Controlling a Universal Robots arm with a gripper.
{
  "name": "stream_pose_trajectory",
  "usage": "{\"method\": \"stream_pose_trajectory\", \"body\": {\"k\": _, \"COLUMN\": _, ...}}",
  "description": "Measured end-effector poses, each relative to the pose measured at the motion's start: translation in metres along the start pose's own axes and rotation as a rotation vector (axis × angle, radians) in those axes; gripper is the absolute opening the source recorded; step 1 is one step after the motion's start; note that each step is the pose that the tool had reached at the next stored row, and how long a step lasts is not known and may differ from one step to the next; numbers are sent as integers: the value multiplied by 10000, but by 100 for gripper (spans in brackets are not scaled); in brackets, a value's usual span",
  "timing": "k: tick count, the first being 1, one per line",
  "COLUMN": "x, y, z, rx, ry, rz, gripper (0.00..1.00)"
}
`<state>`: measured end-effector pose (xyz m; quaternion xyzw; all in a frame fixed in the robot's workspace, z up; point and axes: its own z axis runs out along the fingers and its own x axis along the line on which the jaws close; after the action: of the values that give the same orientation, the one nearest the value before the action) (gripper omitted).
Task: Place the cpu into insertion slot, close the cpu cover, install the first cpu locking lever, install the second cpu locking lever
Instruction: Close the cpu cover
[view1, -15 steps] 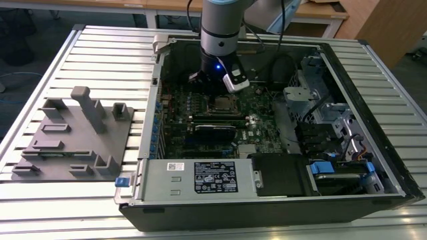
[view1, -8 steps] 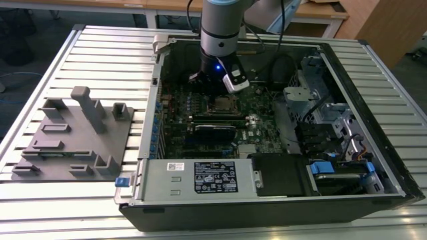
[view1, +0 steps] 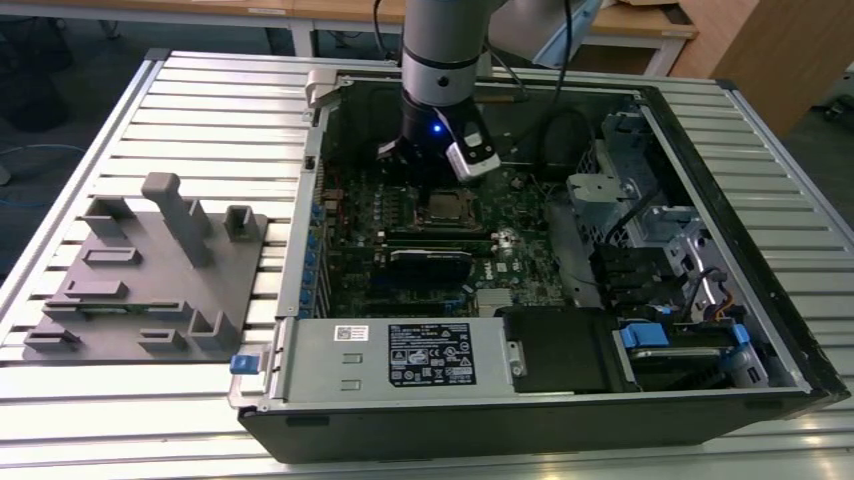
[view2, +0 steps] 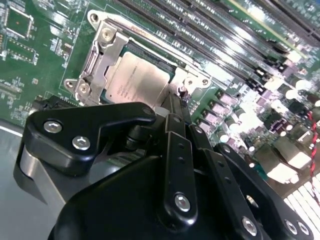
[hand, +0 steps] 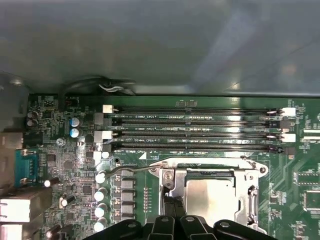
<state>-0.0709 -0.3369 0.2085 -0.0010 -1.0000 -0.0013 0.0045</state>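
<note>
Grey fixture block (view1: 147, 270): at the exterior view's left, on the slatted metal table (view1: 80, 420), well apart from the work.
Computer case (view1: 334, 345): open, lying from centre to right, with the green circuit board (view1: 354, 235) on its floor.
Locking lever (hand: 132, 169): a thin silvery wire between the memory slots (hand: 195, 132) and the socket. It is likely springy and best pushed at its hooked free end. Whether it is latched I cannot tell.
Cpu (hand: 210, 195): seated in the insertion slot (hand: 210, 173) mid-board, dull metal top up. I judge it light, stiff and fragile underneath, so the edges are the only safe hold.
Cpu cover (view2: 102, 57): lying down around the cpu, whose top shows through its window. It is thin sheet metal, probably stiff but slippery. Press on the frame, never on the chip.
Gripper (view2: 175, 102): fingers drawn together with nothing visible between them. The tips sit just beside the socket's edge, low over the board.
Drive cage (view1: 667, 240): bare metal at the case's right, away from the socket.
</note>
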Motion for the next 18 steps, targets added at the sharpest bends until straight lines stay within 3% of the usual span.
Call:
{"method": "stream_pose_trajectory", "body": {"k": 4, "x": 1, "y": 0, "z": -88, "rx": 1, "ry": 1, "rz": 0, "gripper": 10}}
{"method": "stream_pose_trajectory", "body": {"k": 9, "x": -10, "y": 0, "z": -99, "rx": 2, "ry": 2, "rz": -1, "gripper": 10}}
{"method": "stream_pose_trajectory", "body": {"k": 18, "x": -249, "y": 4, "z": -100, "rx": 1, "ry": 3, "rz": 0, "gripper": 10}}
